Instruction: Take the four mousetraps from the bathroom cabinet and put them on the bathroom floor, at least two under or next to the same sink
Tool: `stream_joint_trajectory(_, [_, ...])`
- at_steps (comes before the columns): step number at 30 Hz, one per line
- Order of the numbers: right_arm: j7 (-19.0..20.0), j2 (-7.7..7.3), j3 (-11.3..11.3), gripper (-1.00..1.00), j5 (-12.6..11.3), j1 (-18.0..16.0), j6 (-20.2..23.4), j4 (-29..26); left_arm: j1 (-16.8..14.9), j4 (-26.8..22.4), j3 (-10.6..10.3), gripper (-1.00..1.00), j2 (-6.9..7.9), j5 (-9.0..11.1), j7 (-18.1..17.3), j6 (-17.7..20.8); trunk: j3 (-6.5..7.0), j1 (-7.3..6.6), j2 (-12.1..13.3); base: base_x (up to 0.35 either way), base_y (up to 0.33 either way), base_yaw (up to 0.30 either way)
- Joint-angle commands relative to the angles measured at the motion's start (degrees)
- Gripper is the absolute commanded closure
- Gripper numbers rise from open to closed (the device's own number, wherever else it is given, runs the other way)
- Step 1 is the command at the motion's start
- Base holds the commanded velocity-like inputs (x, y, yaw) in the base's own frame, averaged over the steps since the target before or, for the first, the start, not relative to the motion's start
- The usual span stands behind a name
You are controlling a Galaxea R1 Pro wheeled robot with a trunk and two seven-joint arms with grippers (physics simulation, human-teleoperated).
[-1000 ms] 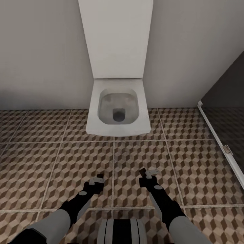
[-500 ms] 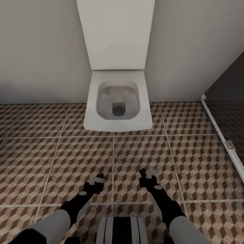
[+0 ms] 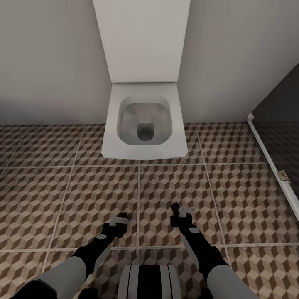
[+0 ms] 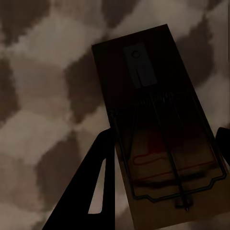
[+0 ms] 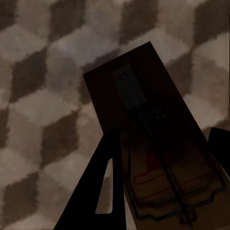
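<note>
Since the earlier frame, view shifted slightly nearer the white toilet (image 3: pixel 144 124) at the far wall; arms held as before over the bathroom floor (image 3: pixel 62 199). Two mousetraps counted: left gripper (image 3: pixel 121 219) pinching one mousetrap (image 4: pixel 158 129), right gripper (image 3: pixel 182 211) pinching a second mousetrap (image 5: pixel 148 139). One glass partition (image 3: pixel 278 137) at right.

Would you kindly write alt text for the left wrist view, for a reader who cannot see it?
A mousetrap, a flat wooden rectangle with wire spring bars and a red mark, sits between the dark fingers of the left hand. Beyond it lies the bathroom floor, tiled in a brown and beige cube pattern.
</note>
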Motion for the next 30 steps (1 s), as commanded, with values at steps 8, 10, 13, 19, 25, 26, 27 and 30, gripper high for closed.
stream_joint_trajectory(8, [-0.3, -0.19, 3.0, 1.00, 0.7, 0.0, -7.6, 4.4, 0.0, -0.3, -0.5, 1.00, 0.00, 0.4, 0.4, -3.5, -0.03, -0.01, 0.0, 0.000, 0.000, 0.000])
stream_joint_trajectory(10, [-0.3, -0.19, 3.6, 1.00, 0.7, 0.0, -7.9, 4.7, 0.0, -0.3, -0.5, 1.00, -0.11, 0.4, 0.4, -3.8, -0.03, -0.01, 0.0, 0.000, 0.000, 0.000])
stream_joint_trajectory(13, [-0.3, -0.14, 4.0, 1.00, 0.8, 0.0, -8.2, 5.0, 0.0, -0.2, -0.5, 1.00, -0.35, 0.4, 0.4, -3.9, -0.03, -0.01, 0.0, 0.000, 0.000, 0.000])
stream_joint_trajectory(19, [-0.3, -0.11, 4.2, 1.00, 0.8, 0.0, -8.3, 5.1, 0.0, 0.3, -0.6, 1.00, -0.49, 0.4, 0.4, -4.0, -0.03, -0.01, 0.0, 0.000, 0.000, 0.000])
stream_joint_trajectory(25, [-0.3, -0.18, 4.2, 1.00, 0.8, 0.0, -8.3, 5.1, 0.0, 0.6, -0.6, 1.00, -0.51, 0.4, 0.4, -4.0, -0.03, -0.01, 0.0, 0.000, 0.000, 0.000])
stream_joint_trajectory(26, [-0.3, -0.19, 4.2, 1.00, 0.9, 0.0, -8.3, 5.1, 0.0, 0.7, -0.6, 1.00, -0.51, 0.4, 0.4, -4.0, -0.03, -0.01, 0.0, 0.000, 0.000, 0.000])
stream_joint_trajectory(27, [-0.3, -0.19, 4.2, 1.00, 0.9, 0.0, -8.3, 5.1, 0.0, 0.7, -0.6, 1.00, -0.51, 0.4, 0.4, -4.0, -0.03, -0.01, 0.0, 0.000, 0.000, 0.000])
stream_joint_trajectory(30, [-0.3, -0.19, 4.2, 1.00, 1.1, 0.0, -8.3, 5.2, 0.0, 0.7, -0.6, 1.00, -0.51, 0.3, 0.4, -4.0, -0.03, -0.01, 0.0, 0.000, 0.000, 0.000])
